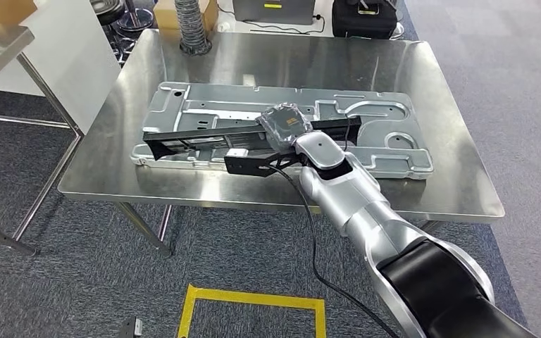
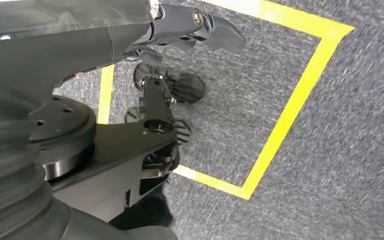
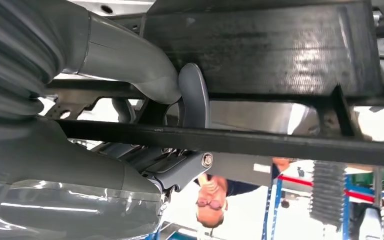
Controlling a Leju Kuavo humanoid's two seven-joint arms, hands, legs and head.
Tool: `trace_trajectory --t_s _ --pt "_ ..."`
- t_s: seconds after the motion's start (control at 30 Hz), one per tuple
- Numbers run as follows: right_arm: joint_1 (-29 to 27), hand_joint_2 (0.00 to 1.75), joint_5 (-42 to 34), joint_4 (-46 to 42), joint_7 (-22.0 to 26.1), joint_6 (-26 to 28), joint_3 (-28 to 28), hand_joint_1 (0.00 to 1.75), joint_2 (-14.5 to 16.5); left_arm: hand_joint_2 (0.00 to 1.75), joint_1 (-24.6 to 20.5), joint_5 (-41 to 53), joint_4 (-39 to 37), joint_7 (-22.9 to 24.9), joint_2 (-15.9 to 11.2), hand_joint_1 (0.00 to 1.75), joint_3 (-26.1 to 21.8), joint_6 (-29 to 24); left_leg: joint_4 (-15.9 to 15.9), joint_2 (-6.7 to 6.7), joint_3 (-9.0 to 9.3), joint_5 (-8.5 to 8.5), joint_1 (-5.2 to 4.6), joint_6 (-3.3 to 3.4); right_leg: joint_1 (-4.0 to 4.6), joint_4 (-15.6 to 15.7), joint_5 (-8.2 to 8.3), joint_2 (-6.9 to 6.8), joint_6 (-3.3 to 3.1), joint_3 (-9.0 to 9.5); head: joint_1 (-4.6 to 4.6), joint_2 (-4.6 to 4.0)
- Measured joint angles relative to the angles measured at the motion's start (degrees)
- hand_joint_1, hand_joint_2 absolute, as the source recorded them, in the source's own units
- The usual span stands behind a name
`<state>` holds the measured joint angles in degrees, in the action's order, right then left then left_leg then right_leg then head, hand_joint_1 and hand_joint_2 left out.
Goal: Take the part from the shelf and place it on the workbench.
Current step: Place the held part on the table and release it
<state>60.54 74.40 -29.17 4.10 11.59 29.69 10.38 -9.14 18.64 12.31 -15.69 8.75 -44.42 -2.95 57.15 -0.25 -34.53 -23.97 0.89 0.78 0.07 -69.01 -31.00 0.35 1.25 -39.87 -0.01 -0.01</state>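
Nearest, the left hand (image 2: 180,85) hangs beside the body over grey carpet marked with yellow tape (image 2: 285,120); its fingers curl loosely and hold nothing, probably parked out of the way since this carry needs only one arm.

Further out, the right arm reaches over the workbench (image 1: 423,77). The right hand (image 1: 282,127) grips the part (image 1: 183,139), a long black frame, with the thumb (image 3: 192,95) hooked over one bar and the fingers (image 3: 185,170) wrapped beneath another. The grip sits nearer the middle, so the frame sticks out on both sides of the hand, further to the robot's left. The part lies low across a large grey stamped panel (image 1: 387,134) on the bench; whether it rests on the panel or hovers just above cannot be told.

The hand covers the held stretch of the frame. Beyond the bench, a person (image 3: 212,200) stands, partly cut off by the bars.
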Motion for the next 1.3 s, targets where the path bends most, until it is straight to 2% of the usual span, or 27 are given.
trace_trajectory --t_s 0.03,0.07,0.1,0.17,0.23,0.3,0.4,0.47,0.53,0.57,0.6,0.63,0.7,0.73,0.77,0.8,0.87,0.93,0.97,1.03,1.07,1.1,1.13,1.2,1.23,1.27,1.3 --pt "0.00 1.75 0.15 0.21 -0.07 0.09 -0.12 1.75 -0.10 1.75 0.10 0.03 0.00 0.13 0.04 0.00 -0.01 -0.04 0.04 -0.01 0.02 -0.09 0.00 0.06 -0.22 -3.49 -0.95 -0.01 0.25 -2.00 -0.01 0.00" --pt "-0.03 1.75 0.36 0.42 -0.13 0.15 -0.26 1.75 -0.22 1.75 0.23 0.07 -0.01 0.24 0.09 0.00 -0.01 -0.09 0.11 -0.03 0.05 -0.19 0.01 0.06 -0.43 -5.28 -0.88 -0.02 0.45 -3.24 0.01 0.01" --pt "0.01 1.75 0.62 0.58 -0.24 0.25 -0.39 1.75 -0.31 1.75 0.33 0.10 -0.01 0.32 0.13 0.00 -0.02 -0.13 0.23 -0.08 0.10 -0.33 0.02 0.00 -0.64 -4.72 0.34 -0.04 0.57 -3.33 0.02 0.01" --pt "0.45 1.75 1.12 0.73 -0.43 0.45 -0.57 1.75 -0.39 1.75 0.42 0.14 -0.02 0.38 0.21 0.00 -0.02 -0.14 0.66 -0.18 0.25 -0.79 0.06 -0.29 -0.91 2.52 4.77 -0.14 0.53 -0.48 0.02 0.01" --pt "1.25 1.75 1.57 0.74 -0.48 0.70 -0.64 1.75 -0.32 1.75 0.36 0.10 -0.01 0.28 0.27 0.00 -0.01 -0.14 1.14 -0.21 0.22 -1.29 -0.12 -0.80 -0.75 9.08 7.26 -0.23 0.15 2.45 -0.01 0.00" --pt "1.86 1.75 1.92 0.74 -0.49 0.77 -0.66 1.75 -0.21 1.75 0.31 0.02 -0.01 0.10 0.31 0.00 -0.01 -0.09 1.18 -0.19 0.22 -1.53 -0.26 -1.38 -0.41 10.46 7.16 -0.19 -0.43 3.16 -0.05 0.00" --pt "2.59 1.75 2.32 0.72 -0.54 0.56 -0.66 1.75 0.03 1.75 0.23 -0.04 0.00 -0.16 0.36 0.00 -0.02 0.03 2.10 -0.11 0.01 -2.48 -0.07 -2.31 -0.62 10.99 7.19 -0.15 -1.50 3.57 -0.06 0.00" --pt "3.29 1.75 2.59 0.72 -0.59 0.32 -0.66 1.75 0.33 1.75 0.17 -0.04 -0.01 -0.26 0.36 0.00 -0.02 0.05 7.35 -0.05 -2.34 -5.31 0.04 -2.79 -0.75 11.29 7.12 -0.18 -2.06 3.98 -0.12 0.00" --pt "3.76 1.75 2.83 0.77 -0.77 -0.02 -0.67 1.75 0.50 1.75 0.18 -0.04 -0.01 -0.29 0.36 0.00 -0.02 0.06 15.12 -0.05 -6.23 -8.35 0.09 -3.10 -0.63 11.26 6.91 -0.18 -2.35 4.23 -0.14 0.01" --pt "3.86 1.75 2.92 0.82 -0.88 -0.14 -0.68 1.75 0.51 1.75 0.20 -0.04 -0.02 -0.29 0.36 0.00 -0.02 0.06 17.48 -0.04 -7.60 -8.67 0.11 -3.20 -0.58 11.23 6.78 -0.18 -2.40 4.38 -0.14 0.01" --pt "3.93 1.75 3.02 0.86 -0.99 -0.18 -0.73 1.75 0.50 1.75 0.22 -0.04 -0.02 -0.28 0.36 0.00 -0.02 0.05 17.70 -0.04 -8.00 -7.84 0.14 -3.22 -0.55 11.18 6.62 -0.16 -2.39 4.55 -0.15 0.01" --pt "4.04 1.75 3.11 0.90 -1.07 -0.19 -0.82 1.75 0.50 1.75 0.23 -0.03 -0.01 -0.27 0.36 0.00 -0.02 0.04 15.68 -0.03 -7.32 -6.00 0.17 -3.20 -0.55 11.09 6.42 -0.12 -2.32 4.77 -0.14 0.00" --pt "4.52 1.75 3.37 0.91 -1.25 -0.18 -1.12 1.75 0.46 1.75 0.20 -0.01 -0.01 -0.20 0.35 0.00 -0.02 0.02 7.87 0.02 -3.96 -1.68 0.19 -2.96 -0.48 10.80 5.91 -0.01 -1.97 5.10 -0.14 -0.01" --pt "4.85 1.75 3.53 0.92 -1.37 -0.19 -1.30 1.75 0.43 1.75 0.17 0.03 0.00 -0.15 0.35 0.00 -0.02 0.02 4.60 0.03 -2.52 -0.55 0.12 -2.70 -0.39 10.61 5.72 0.05 -1.73 5.08 -0.13 -0.01" --pt "5.13 1.75 3.67 0.92 -1.53 -0.20 -1.49 1.75 0.37 1.75 0.14 0.07 0.00 -0.09 0.36 0.00 -0.02 0.02 2.60 0.02 -1.66 -0.12 0.03 -2.42 -0.31 10.50 5.62 0.09 -1.44 4.99 -0.09 0.00" --pt "5.31 1.75 3.79 0.92 -1.67 -0.21 -1.71 1.75 0.30 1.75 0.15 0.14 0.00 -0.03 0.36 0.00 -0.02 0.02 2.00 -0.03 -1.41 -0.41 -0.08 -2.11 -0.23 10.49 5.60 0.10 -1.16 4.89 -0.07 0.01" --pt "5.46 1.75 3.95 0.90 -1.88 -0.22 -2.20 1.75 0.16 1.75 0.19 0.34 -0.01 0.05 0.39 0.00 -0.02 0.02 1.66 -0.10 -1.38 -0.38 -0.07 -1.43 -0.28 10.53 5.53 0.06 -0.56 4.82 -0.03 0.01" --pt "5.67 1.75 4.13 0.86 -1.96 -0.21 -2.70 1.75 -0.02 1.75 0.12 0.57 -0.01 0.08 0.43 0.00 -0.03 0.02 1.34 -0.10 -1.14 -0.29 0.08 -0.77 -0.39 8.77 4.33 -0.01 0.06 4.11 0.04 0.01" --pt "5.79 1.75 4.25 0.85 -1.99 -0.20 -2.93 1.75 -0.18 1.75 0.03 0.65 -0.01 0.08 0.45 0.00 -0.03 0.03 1.21 -0.08 -1.01 -0.29 0.16 -0.51 -0.44 6.15 2.95 -0.03 0.31 2.86 0.06 0.01" --pt "5.89 1.75 4.57 0.87 -2.06 -0.19 -3.38 1.75 -0.61 1.75 -0.13 0.76 -0.01 0.11 0.51 0.00 -0.02 0.04 1.20 -0.07 -0.89 -0.44 0.14 -0.18 -0.48 -1.40 -0.11 -0.05 0.61 -0.98 0.10 0.01" --pt "5.82 1.75 4.73 0.91 -2.12 -0.18 -3.57 1.75 -0.83 1.75 -0.17 0.80 -0.01 0.14 0.54 0.00 -0.02 0.04 1.21 -0.09 -0.81 -0.51 0.13 -0.09 -0.50 -4.32 -0.79 -0.06 0.67 -2.65 0.11 0.00" --pt "5.73 1.75 4.86 0.95 -2.20 -0.18 -3.74 1.75 -1.00 1.75 -0.16 0.84 -0.01 0.20 0.56 0.00 -0.02 0.04 1.22 -0.11 -0.71 -0.59 0.12 -0.04 -0.51 -5.48 -0.51 -0.06 0.65 -3.50 0.11 0.00" --pt "5.69 1.75 4.95 0.98 -2.30 -0.17 -3.89 1.75 -1.15 1.75 -0.15 0.90 -0.01 0.26 0.60 0.00 -0.02 0.04 1.23 -0.16 -0.57 -0.69 0.12 -0.05 -0.51 -4.24 0.93 -0.06 0.52 -3.22 0.12 0.00" --pt "5.71 1.75 4.99 1.00 -2.49 -0.15 -4.13 1.75 -1.47 1.75 -0.14 1.01 -0.01 0.38 0.70 0.00 -0.02 0.04 1.24 -0.28 -0.17 -0.96 0.09 -0.25 -0.40 3.17 5.15 -0.07 -0.06 -0.21 0.13 0.01" --pt "5.75 1.75 5.10 1.01 -2.63 -0.12 -4.27 1.75 -1.59 1.75 -0.18 1.06 -0.01 0.43 0.78 0.00 -0.02 0.04 1.29 -0.31 -0.07 -1.12 -0.02 -0.43 -0.24 7.01 6.74 -0.08 -0.41 1.44 0.11 0.01" --pt "5.75 1.75 5.27 1.01 -2.75 -0.11 -4.37 1.75 -1.67 1.75 -0.23 1.09 -0.01 0.46 0.84 0.00 -0.02 0.04 1.29 -0.31 -0.04 -1.24 -0.10 -0.65 -0.08 9.48 7.53 -0.08 -0.71 2.51 0.10 0.00" --pt "5.73 1.75 5.51 1.02 -2.87 -0.10 -4.45 1.75 -1.70 1.75 -0.30 1.11 -0.02 0.51 0.89 0.00 -0.02 0.04 1.27 -0.28 -0.05 -1.33 -0.17 -0.90 0.07 10.59 7.61 -0.06 -0.93 2.95 0.08 0.00"
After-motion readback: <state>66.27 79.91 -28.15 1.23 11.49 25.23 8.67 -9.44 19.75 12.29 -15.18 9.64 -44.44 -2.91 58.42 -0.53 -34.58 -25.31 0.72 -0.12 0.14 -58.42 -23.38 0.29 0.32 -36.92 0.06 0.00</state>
